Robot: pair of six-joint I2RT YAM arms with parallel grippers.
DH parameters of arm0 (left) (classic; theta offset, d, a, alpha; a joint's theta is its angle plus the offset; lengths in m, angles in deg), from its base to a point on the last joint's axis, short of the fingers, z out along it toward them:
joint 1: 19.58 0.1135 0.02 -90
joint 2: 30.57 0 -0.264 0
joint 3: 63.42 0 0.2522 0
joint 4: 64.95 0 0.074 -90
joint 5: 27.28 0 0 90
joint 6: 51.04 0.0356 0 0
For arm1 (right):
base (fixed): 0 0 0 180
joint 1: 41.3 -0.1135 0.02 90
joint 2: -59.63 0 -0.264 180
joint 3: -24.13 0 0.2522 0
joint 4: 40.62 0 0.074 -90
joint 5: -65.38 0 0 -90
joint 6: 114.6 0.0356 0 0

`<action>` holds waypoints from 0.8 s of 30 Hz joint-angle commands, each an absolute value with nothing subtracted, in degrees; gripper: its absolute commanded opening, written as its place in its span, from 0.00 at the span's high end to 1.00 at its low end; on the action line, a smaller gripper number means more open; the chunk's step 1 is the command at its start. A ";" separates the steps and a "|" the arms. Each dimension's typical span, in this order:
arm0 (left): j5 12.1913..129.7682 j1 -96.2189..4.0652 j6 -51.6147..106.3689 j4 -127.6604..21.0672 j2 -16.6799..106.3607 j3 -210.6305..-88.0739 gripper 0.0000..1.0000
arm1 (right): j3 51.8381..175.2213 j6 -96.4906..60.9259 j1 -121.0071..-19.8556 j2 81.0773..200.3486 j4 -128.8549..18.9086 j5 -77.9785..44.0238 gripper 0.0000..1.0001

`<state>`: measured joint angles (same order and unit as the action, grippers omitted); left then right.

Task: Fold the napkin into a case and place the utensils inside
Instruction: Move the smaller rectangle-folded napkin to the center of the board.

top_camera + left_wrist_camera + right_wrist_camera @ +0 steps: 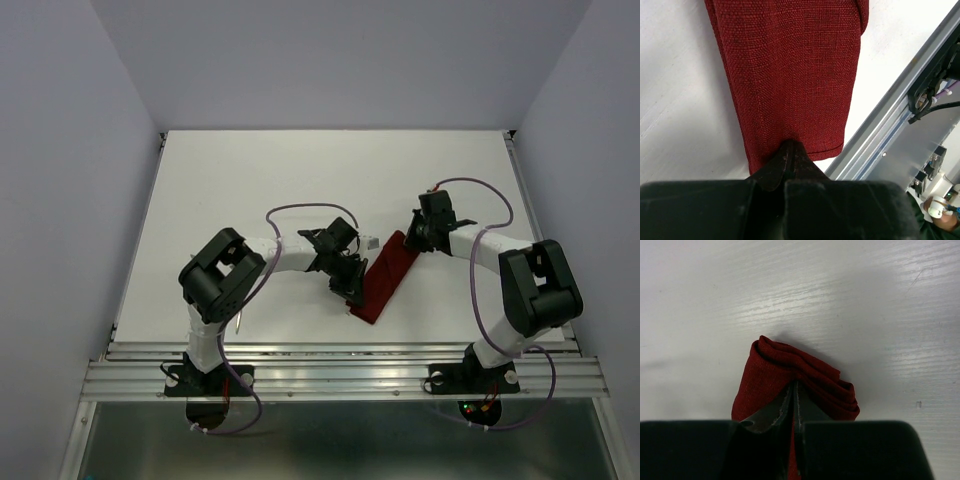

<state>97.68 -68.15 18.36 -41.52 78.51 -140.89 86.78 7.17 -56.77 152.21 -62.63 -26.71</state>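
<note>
The napkin [385, 278] lies as a narrow dark red strip, the case shape, slanting from far right to near left on the white table [300, 180]. My left gripper [352, 292] is shut at the strip's near end, its tips [790, 145] at the hem of the cloth [790, 65]. My right gripper [413, 240] is shut on the bunched far end [765, 375], with red cloth showing between its fingers [812, 412]. One thin silver piece [240, 320] shows beside the left arm's base. The spoon is not in view.
A small pale grey part of my left gripper's wrist shows just left of the strip's far end. The metal rail [340, 370] runs along the table's near edge, close to the strip's near end [880, 135]. Grey walls stand on both sides.
</note>
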 commanded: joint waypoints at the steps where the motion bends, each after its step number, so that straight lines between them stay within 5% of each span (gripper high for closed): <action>1: 92.87 -67.48 18.57 -40.73 81.49 -140.29 1.00 | 85.27 7.74 -57.04 153.23 -61.41 -31.03 0.91; 24: 85.58 -59.04 22.43 -31.69 80.45 -155.49 0.99 | 92.56 10.56 -55.98 154.05 -61.49 -33.33 0.88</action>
<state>89.50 -59.83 20.48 -34.66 83.39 -152.49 90.69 11.35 -56.27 157.76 -57.45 -35.14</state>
